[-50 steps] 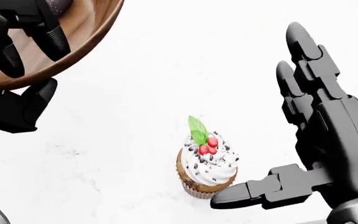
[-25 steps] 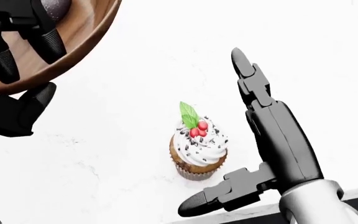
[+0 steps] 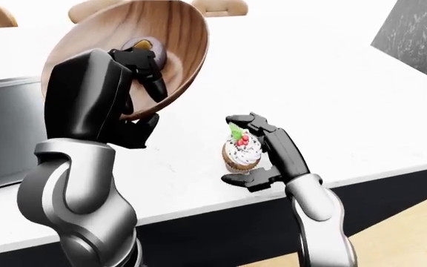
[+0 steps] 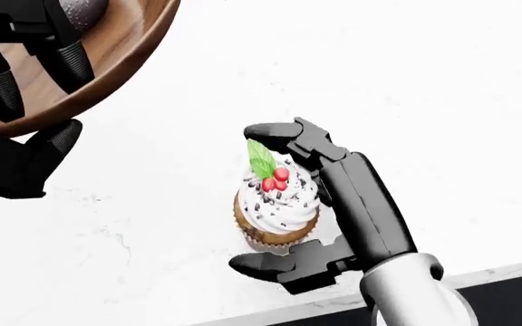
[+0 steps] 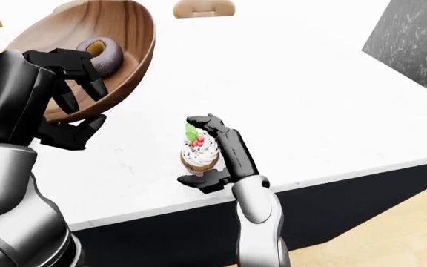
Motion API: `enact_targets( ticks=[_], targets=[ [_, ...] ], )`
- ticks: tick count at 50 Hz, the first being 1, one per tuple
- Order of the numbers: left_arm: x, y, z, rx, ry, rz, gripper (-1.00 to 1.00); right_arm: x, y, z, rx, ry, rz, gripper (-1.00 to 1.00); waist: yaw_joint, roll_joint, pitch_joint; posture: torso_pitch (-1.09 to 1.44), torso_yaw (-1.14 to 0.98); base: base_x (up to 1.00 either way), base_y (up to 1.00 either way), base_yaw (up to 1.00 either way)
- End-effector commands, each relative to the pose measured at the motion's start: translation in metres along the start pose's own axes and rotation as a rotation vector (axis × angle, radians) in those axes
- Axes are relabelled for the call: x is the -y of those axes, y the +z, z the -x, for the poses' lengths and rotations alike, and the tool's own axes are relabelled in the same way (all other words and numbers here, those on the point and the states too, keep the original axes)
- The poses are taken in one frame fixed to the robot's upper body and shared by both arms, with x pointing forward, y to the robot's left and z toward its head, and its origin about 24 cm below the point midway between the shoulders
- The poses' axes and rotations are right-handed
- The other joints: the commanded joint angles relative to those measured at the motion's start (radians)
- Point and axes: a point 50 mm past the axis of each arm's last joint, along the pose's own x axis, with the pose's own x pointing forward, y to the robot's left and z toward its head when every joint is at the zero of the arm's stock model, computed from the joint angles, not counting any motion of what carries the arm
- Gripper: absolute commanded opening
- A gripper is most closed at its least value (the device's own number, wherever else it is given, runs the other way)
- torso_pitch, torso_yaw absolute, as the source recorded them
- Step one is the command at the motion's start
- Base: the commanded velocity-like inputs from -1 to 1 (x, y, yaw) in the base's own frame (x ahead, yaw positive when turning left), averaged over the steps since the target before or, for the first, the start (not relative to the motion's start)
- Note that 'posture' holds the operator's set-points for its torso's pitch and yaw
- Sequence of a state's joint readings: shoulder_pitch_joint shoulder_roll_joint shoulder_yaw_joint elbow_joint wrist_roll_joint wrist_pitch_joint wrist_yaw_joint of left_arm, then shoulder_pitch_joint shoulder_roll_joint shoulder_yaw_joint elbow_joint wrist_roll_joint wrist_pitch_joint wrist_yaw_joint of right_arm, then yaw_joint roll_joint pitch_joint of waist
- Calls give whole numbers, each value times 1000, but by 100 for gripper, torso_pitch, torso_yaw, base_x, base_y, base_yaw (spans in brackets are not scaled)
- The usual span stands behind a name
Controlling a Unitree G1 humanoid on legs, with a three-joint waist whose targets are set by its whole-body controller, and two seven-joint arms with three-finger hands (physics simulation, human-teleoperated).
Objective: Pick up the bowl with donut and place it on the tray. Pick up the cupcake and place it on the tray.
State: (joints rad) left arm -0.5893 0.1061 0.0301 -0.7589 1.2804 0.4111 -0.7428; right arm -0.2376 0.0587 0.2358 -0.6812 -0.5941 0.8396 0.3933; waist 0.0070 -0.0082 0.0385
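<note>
Since the earlier frame, the right hand [image 4: 275,204] has been curled in around the one cupcake [image 4: 275,207] on the white counter [image 4: 406,88]; its fingers [image 4: 284,136] arch over the frosting and the thumb sits at the base, partly closed, though firm contact cannot be told. One wooden bowl [image 5: 117,39] with one donut [image 5: 98,53] is held tilted and raised, clamped at its rim by the left hand [image 5: 61,92].

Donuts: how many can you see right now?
1. The donut lies inside the tilted wooden bowl that the left hand grips by the rim, upper left of the right-eye view. The hand's fingers could hide more.
</note>
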Motion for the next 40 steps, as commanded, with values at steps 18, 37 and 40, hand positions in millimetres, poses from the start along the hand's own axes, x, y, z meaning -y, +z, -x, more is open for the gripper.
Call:
enact_targets(
  ticks=[18,37,40],
  targets=[
    [-27,14,7,62,127,-26,-100,33,47,27,170,-129,18,-100,1,2,-23,0,0,0,0,0],
    [-33,17,11,70,139,-28,-100,43,64,37,210,-161,-18,-100,-19,13,-41,0,0,-32,0,0],
    [-33,18,11,70,140,-28,-100,43,64,38,211,-163,-22,-100,-23,-11,-26,0,0,-65,0,0]
  ],
)
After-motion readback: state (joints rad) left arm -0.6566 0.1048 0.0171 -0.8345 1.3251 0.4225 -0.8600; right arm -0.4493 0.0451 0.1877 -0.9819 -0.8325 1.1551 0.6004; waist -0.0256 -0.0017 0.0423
